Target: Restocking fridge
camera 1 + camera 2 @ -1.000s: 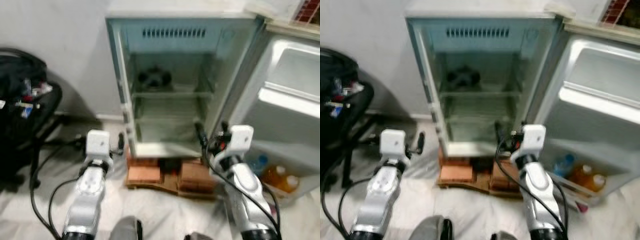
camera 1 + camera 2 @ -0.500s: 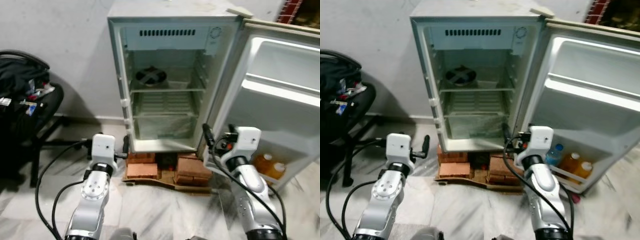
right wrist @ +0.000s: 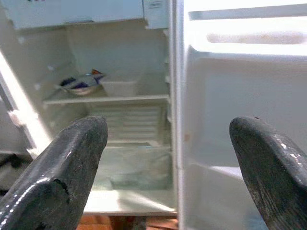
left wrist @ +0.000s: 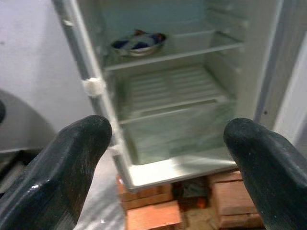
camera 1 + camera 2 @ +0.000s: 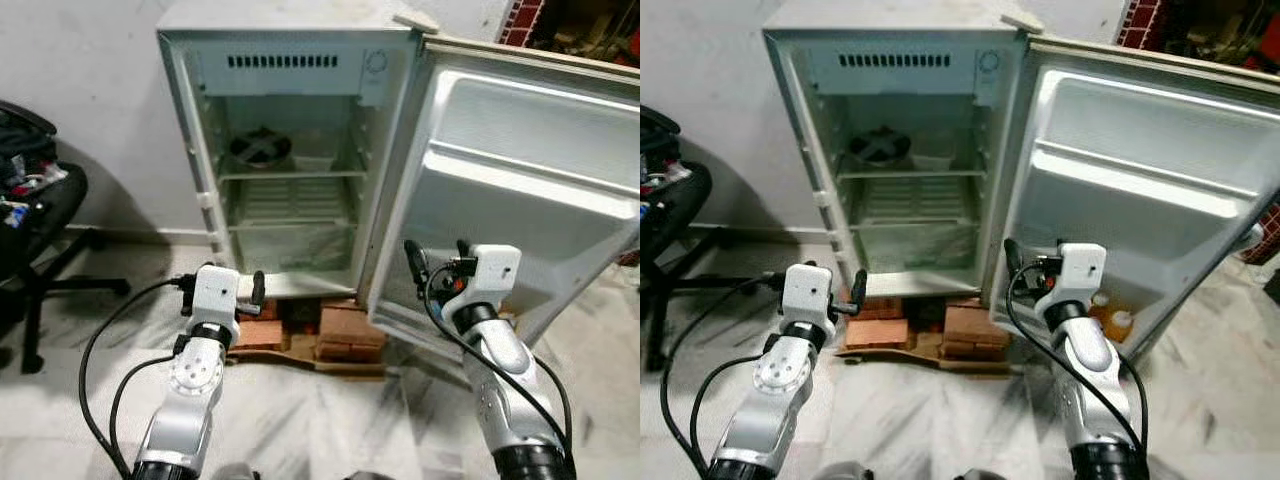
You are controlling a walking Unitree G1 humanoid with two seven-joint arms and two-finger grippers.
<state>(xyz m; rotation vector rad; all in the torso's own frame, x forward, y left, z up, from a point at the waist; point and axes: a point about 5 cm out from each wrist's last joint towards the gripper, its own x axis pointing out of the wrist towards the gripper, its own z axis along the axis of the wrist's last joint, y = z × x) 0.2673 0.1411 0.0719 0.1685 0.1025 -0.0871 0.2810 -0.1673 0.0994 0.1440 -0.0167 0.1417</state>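
Fridge [image 5: 290,150] stands open against a pale wall, raised on bricks [image 5: 345,330] laid over a flat board on a marble floor [image 5: 1200,400]. Door [image 5: 520,190] swung wide to the robot's right, inner side facing the camera; moulded door shelves white and bare in the upper part. Low in the door, behind the right arm, bottles [image 5: 1112,325] with orange contents, partly hidden.

Inside: vent slots across the top panel, a round dial [image 5: 376,62] at its right end; any marking on it too small to read. No legible brand or label anywhere. Upper shelf holds a dark patterned bowl [image 4: 138,42] and, beside it, a small clear tub [image 3: 122,86]. Below, a ribbed shelf, then a clear crisper drawer [image 4: 177,134] at the bottom.

Left gripper [image 4: 165,158] held low before the fridge's left edge, fingers [image 4: 72,163] spread wide, nothing between them. Right gripper [image 3: 168,167] raised in front of the door's hinge side, fingers [image 3: 62,172] likewise spread apart, holding nothing.

Black chair [image 5: 35,200] with clutter on it stands at far left. Black cables [image 5: 100,360] trail from both arms.
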